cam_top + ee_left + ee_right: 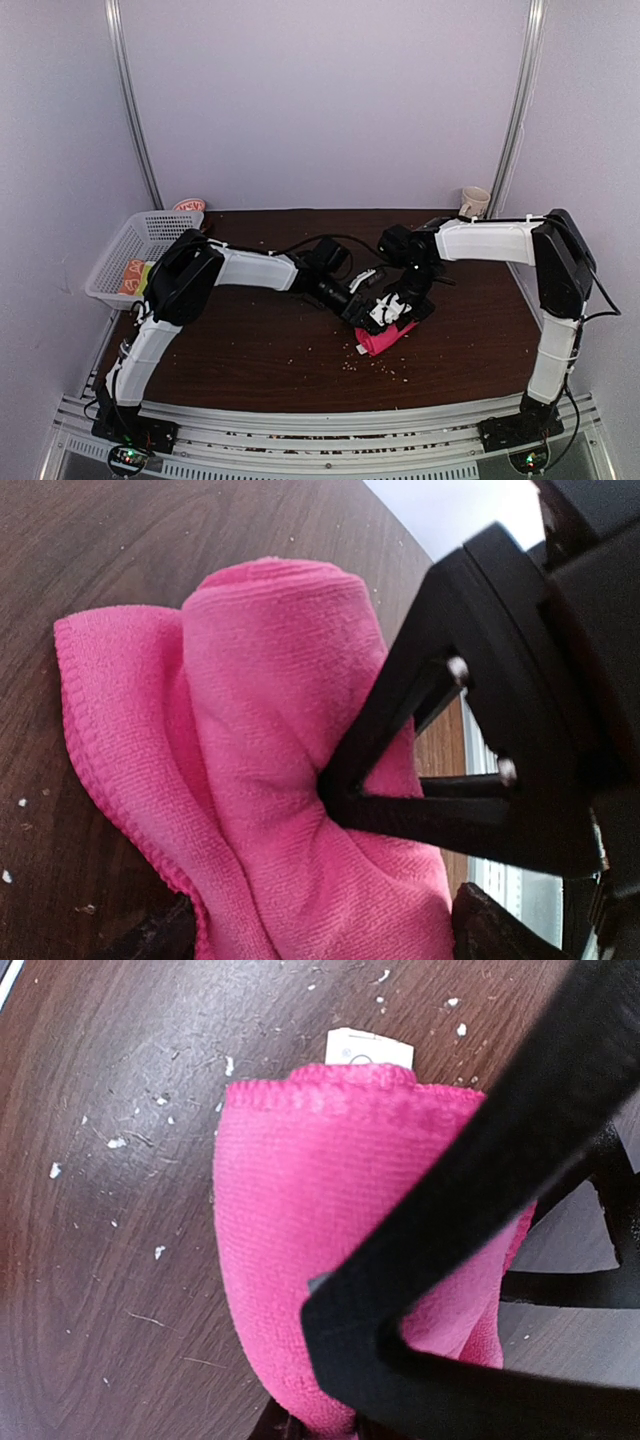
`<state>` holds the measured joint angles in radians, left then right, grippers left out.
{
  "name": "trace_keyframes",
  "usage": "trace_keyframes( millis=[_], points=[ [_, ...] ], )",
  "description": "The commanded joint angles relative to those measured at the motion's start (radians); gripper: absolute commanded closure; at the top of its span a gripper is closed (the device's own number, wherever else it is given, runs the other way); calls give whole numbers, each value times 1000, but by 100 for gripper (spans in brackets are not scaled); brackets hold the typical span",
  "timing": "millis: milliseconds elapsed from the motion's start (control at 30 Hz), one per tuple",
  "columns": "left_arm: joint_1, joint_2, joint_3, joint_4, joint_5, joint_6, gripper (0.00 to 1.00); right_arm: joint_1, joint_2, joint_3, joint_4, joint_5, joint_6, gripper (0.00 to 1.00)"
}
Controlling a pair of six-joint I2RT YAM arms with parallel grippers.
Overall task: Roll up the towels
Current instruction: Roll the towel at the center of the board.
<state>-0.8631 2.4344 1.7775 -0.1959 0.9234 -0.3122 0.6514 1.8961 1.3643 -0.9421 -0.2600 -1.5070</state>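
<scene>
We see the pink towel (270,730) lying partly rolled on the brown table (250,350), near the middle and a bit to the right. Our right gripper (398,312) is loosening its hold on the roll. Our left gripper (362,312) has its fingers spread wide, with the towel between them.

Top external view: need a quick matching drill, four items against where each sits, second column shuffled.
1. pink towel
2. orange towel
3. basket
4. mug

A. far right corner of the table
B. far left edge of the table
C. inside the basket
D. near the middle of the table

Pairs: 1-D, 2-C, 3-B, 4-A
</scene>
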Motion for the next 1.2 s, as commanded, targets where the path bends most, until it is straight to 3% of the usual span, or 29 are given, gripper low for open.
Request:
trace_keyframes(
  millis=[0, 200, 500, 800, 1000, 1167],
  points=[
    [-16, 12, 28, -40, -28, 40, 15, 1, 63, 65, -73, 23, 45, 84],
    [-29, 15, 54, -50, -35, 61, 18, -1, 139, 181, -159, 16, 105, 84],
    [-43, 15, 63, -48, -6, 79, 18, -4, 180, 266, -137, 33, 203, 79],
    [-44, 2, 19, 37, 60, 46, 18, -14, 122, 200, -28, 24, 212, 75],
    [-45, 22, 11, 53, 56, 24, 37, -18, 30, 88, 109, 8, 211, 67],
    [-43, 23, 2, 56, 37, 19, 51, -22, -9, 48, 142, 6, 210, 66]
  ],
)
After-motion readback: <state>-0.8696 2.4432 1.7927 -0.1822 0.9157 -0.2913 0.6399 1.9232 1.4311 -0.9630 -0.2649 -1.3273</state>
